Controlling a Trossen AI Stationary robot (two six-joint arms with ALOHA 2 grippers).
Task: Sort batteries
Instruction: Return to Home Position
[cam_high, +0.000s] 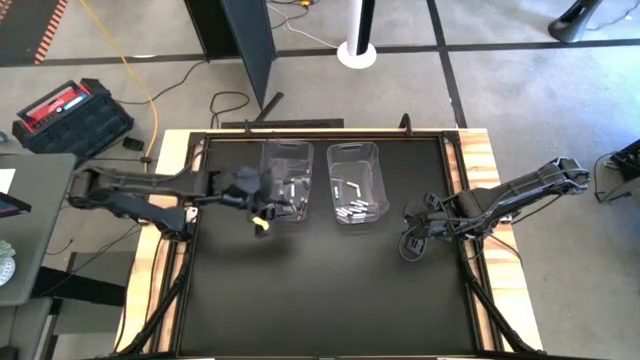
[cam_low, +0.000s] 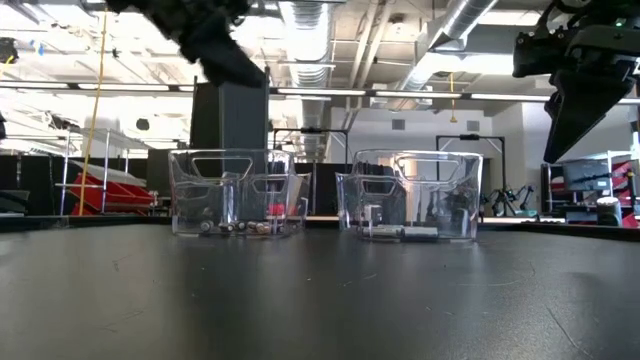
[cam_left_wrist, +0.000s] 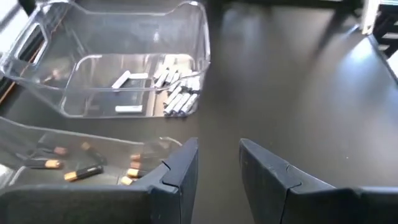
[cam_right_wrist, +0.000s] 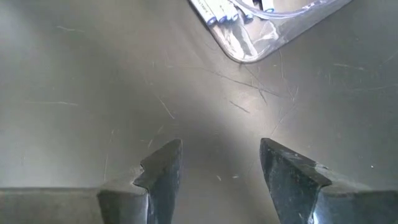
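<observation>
readable text: none | batteries: print too small to make out | red-and-black case on the floor: label too blurred to read

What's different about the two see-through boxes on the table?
The left bin holds dark batteries with copper-coloured ends, while the right bin holds white batteries. The dark ones in the left bin lie scattered about, but most white ones in the right bin are bunched side by side near one corner. Both bins are clear, look alike in shape and size, and stand upright next to each other.
</observation>
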